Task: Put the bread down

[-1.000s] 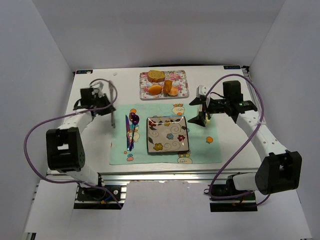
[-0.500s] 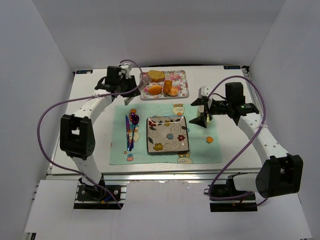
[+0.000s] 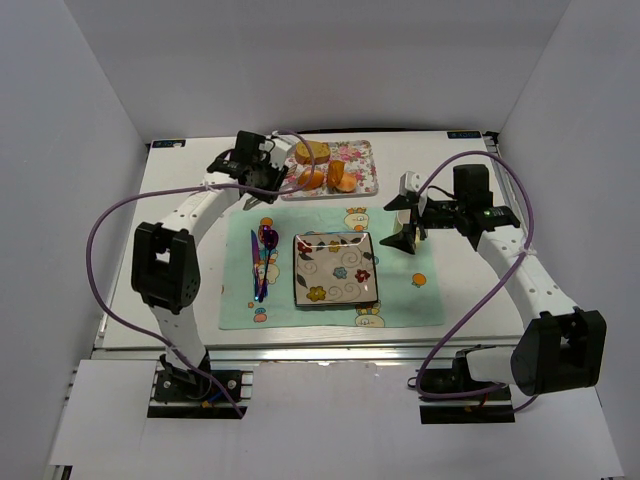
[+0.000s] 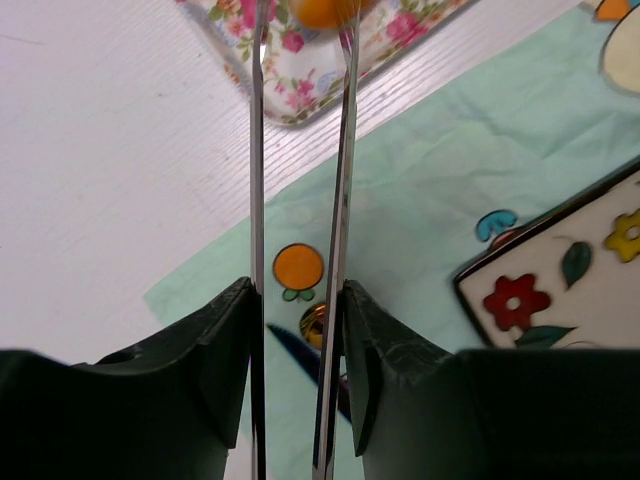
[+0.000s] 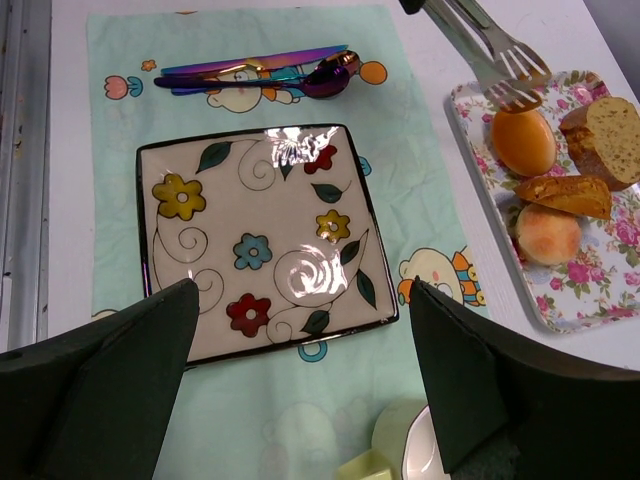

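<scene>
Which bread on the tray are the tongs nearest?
The smooth orange bun, right at the tips of the tongs; the seeded chunk, wedge and paler roll lie farther off.

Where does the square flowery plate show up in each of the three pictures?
Top external: the plate lies at the centre of the picture.
Left wrist: only one corner of the plate shows, at the lower right edge.
Right wrist: the plate fills the centre-left.
Shared landmark: the mint-green placemat beneath it, seen in all three.
</scene>
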Controlling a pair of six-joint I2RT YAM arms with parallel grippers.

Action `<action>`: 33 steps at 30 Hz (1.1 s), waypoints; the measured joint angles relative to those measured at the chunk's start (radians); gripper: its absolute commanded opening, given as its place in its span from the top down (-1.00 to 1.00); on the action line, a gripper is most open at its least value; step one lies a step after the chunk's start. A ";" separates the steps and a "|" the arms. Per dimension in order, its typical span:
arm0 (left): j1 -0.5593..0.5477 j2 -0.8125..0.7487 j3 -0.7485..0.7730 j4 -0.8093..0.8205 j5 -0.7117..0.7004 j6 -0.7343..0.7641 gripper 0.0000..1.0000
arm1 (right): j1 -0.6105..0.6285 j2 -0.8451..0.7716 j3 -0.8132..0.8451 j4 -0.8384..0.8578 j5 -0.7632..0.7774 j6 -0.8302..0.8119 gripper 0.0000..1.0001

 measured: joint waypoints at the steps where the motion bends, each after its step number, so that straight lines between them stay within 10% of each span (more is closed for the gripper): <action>1: 0.000 -0.014 -0.031 0.021 -0.010 0.030 -0.01 | -0.002 0.000 0.000 0.000 0.000 0.000 -0.79; 33: 0.000 0.008 -0.111 0.176 0.044 0.282 -0.11 | -0.021 0.011 0.000 -0.004 -0.012 -0.001 -0.79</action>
